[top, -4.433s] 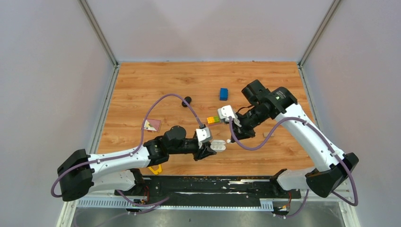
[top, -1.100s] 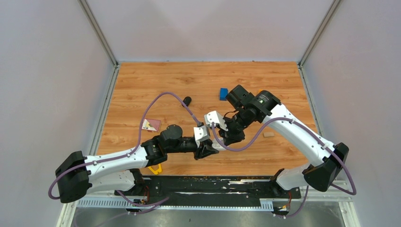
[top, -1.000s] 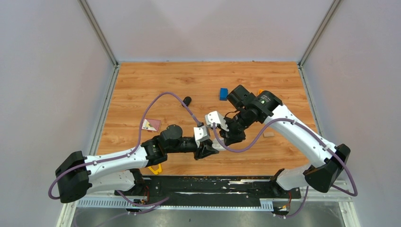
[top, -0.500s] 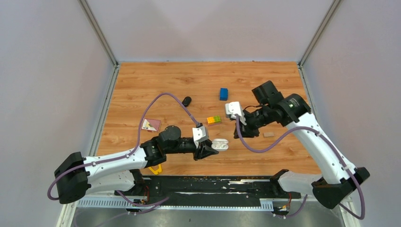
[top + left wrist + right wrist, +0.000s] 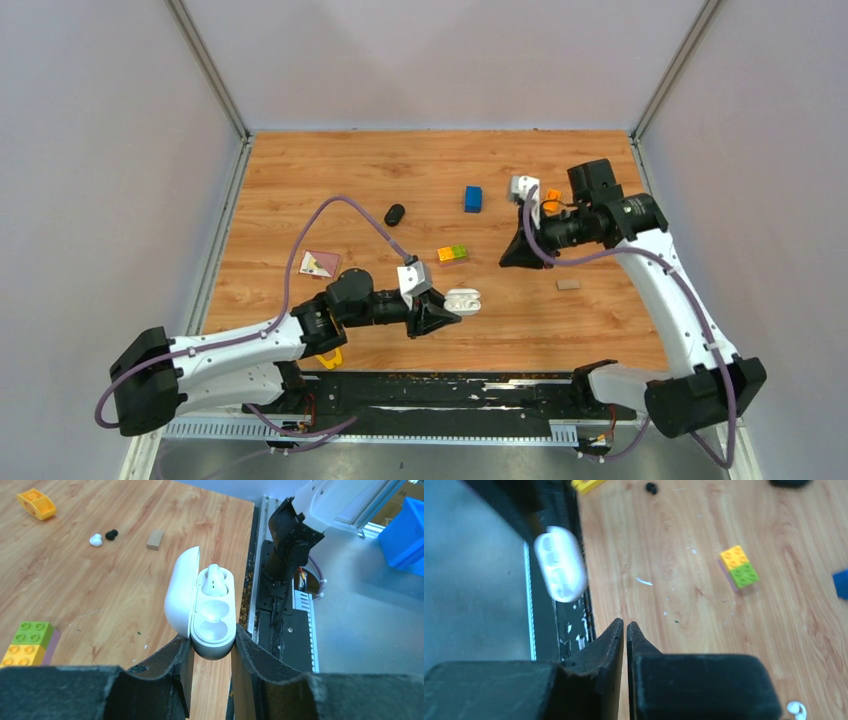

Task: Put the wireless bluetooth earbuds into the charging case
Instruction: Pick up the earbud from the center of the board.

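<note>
My left gripper (image 5: 447, 308) is shut on the open white charging case (image 5: 463, 300), holding it well above the table near the front middle. In the left wrist view the case (image 5: 210, 607) has its lid swung left. One white earbud (image 5: 215, 577) sits in the far socket, and the near socket looks empty. A loose white earbud (image 5: 95, 540) and a black earbud (image 5: 111, 534) lie side by side on the wood. My right gripper (image 5: 510, 258) is shut and empty, well right of the case. Its wrist view shows another black earbud (image 5: 651, 487) and a white one (image 5: 796, 709).
A yellow-green brick (image 5: 452, 253), a blue brick (image 5: 473, 198), an orange brick (image 5: 552, 198), a small tan block (image 5: 567, 284), a black oval object (image 5: 394, 214) and a card (image 5: 322, 264) lie on the wooden table (image 5: 300, 180). The black rail (image 5: 440, 385) runs along the front edge.
My right gripper was at the case a second ago and has pulled away up and to the right, shut and empty. The left gripper still holds the case and has shifted slightly.
</note>
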Controlling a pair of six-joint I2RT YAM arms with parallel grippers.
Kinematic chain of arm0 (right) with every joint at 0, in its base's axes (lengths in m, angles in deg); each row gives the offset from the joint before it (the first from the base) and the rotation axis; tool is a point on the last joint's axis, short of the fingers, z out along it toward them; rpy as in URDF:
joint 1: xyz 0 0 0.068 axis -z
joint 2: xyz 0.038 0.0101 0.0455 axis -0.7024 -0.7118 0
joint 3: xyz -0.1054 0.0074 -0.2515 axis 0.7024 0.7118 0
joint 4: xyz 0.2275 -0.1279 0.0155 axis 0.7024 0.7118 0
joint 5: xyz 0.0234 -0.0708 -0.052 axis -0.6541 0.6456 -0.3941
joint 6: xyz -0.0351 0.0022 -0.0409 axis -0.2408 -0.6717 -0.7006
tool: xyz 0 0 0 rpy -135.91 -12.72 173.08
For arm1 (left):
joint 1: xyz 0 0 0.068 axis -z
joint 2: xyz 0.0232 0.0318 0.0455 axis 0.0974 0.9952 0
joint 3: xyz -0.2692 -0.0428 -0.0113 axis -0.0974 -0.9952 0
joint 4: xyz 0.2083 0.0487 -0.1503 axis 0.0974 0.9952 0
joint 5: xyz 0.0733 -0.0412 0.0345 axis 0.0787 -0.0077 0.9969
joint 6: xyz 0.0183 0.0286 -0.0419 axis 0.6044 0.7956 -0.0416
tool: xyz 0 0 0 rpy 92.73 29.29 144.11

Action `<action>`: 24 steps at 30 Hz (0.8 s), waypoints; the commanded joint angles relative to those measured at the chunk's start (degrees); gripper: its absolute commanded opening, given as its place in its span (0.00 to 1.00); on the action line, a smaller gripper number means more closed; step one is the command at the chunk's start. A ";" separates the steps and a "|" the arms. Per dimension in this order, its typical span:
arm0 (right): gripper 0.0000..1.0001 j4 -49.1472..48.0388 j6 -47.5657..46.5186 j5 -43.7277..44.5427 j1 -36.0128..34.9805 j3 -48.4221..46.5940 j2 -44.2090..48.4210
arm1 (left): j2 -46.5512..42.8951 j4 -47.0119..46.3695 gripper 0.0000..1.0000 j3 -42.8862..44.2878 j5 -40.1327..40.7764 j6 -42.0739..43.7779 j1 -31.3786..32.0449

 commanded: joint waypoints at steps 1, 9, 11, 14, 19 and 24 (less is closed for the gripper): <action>0.09 -4.14 2.69 -9.71 11.53 -3.15 -6.68 | -5.69 0.59 0.00 -0.66 2.73 -0.74 0.22; 0.08 -5.40 6.49 11.35 13.25 -10.34 -21.46 | -14.17 6.26 0.00 -2.87 4.89 -0.93 0.18; 0.09 -8.81 9.12 20.15 13.25 -9.54 -23.98 | -16.24 6.02 0.00 -3.92 5.75 -1.59 0.25; 0.14 -11.00 10.90 28.34 13.23 -9.34 -27.28 | -19.14 6.42 0.00 -5.28 6.69 -2.34 0.25; 0.27 -16.12 14.10 37.04 13.25 -6.89 -30.19 | -22.93 9.42 0.00 -6.44 7.29 -2.58 0.29; 0.36 -18.28 15.18 42.15 13.25 -7.36 -34.28 | -24.55 10.54 0.00 -6.45 7.10 -3.37 0.29</action>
